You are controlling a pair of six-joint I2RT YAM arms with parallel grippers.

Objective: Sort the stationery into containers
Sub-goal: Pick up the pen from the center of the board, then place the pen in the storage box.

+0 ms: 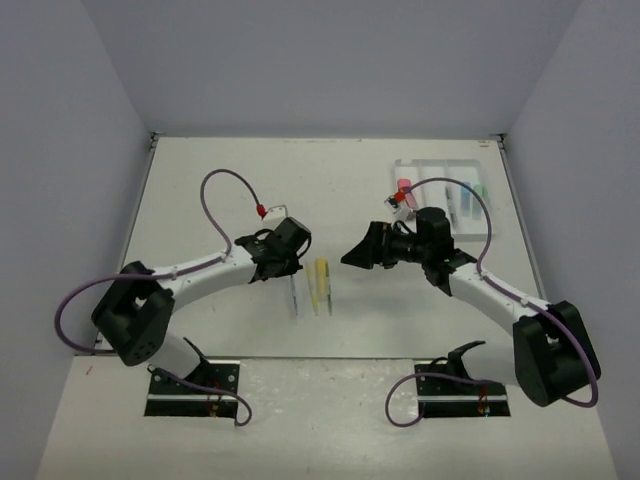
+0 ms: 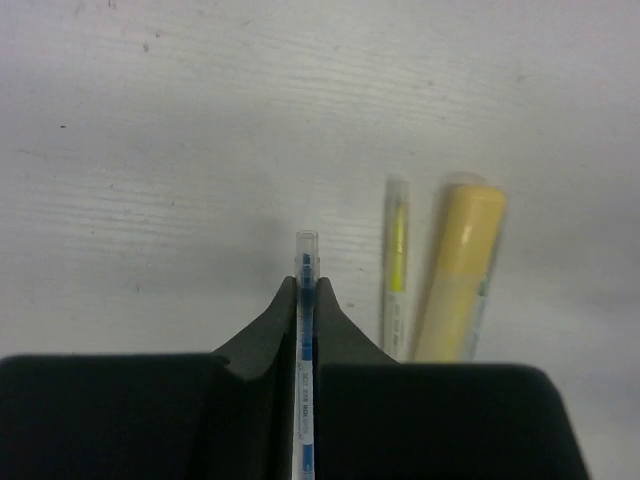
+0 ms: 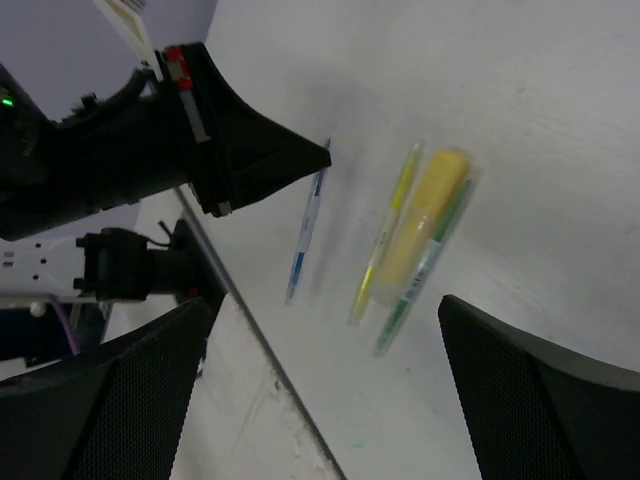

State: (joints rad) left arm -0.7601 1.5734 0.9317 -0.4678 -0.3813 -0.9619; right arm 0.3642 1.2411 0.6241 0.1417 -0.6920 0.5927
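My left gripper (image 1: 289,268) is shut on a thin blue-and-clear pen (image 1: 294,298), which runs between the jaws with its end poking past the fingertips in the left wrist view (image 2: 306,262). Just right of it on the table lie a thin yellow pen (image 2: 396,262) and a thick yellow marker (image 2: 460,270). In the right wrist view, the blue pen (image 3: 305,235), yellow pen (image 3: 385,240), yellow marker (image 3: 425,220) and a thin green pen (image 3: 420,285) all show. My right gripper (image 1: 362,250) is open and empty, above the table right of this group. The white three-compartment tray (image 1: 440,163) stands at the back right.
The tray holds a pink-capped tube (image 1: 404,187), a blue marker (image 1: 452,203) and a mint-green marker (image 1: 478,190). The table's near edge (image 3: 270,365) runs just below the pens in the right wrist view. Grey walls enclose the table on three sides.
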